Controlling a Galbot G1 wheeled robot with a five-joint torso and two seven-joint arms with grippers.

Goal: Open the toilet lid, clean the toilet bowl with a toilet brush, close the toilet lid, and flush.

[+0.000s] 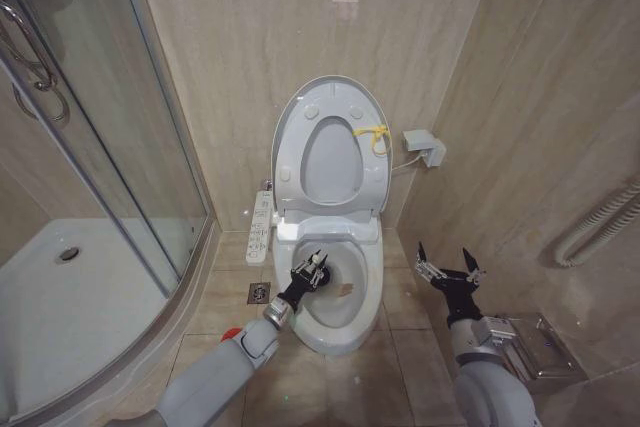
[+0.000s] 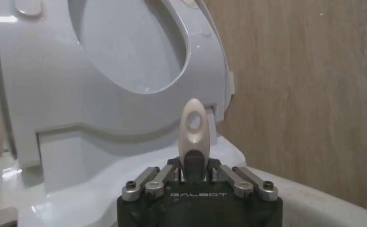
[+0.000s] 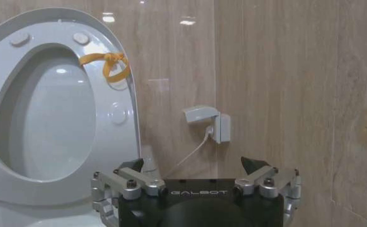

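With the toilet lid [image 1: 330, 107] raised against the wall, the left gripper [image 1: 313, 272], fingers clamped on the toilet brush [image 2: 192, 125] handle over the toilet bowl [image 1: 340, 332], should scrub the stained bottom in slow circles, while the right gripper [image 1: 449, 269] waits spread empty beside it.

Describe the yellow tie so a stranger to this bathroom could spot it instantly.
Find the toilet bowl against the beige tiled wall; its toilet lid stands raised with the seat. On the lid's edge nearest the white wall socket hangs the yellow tie, a knotted loop, the only coloured thing on the white plastic.
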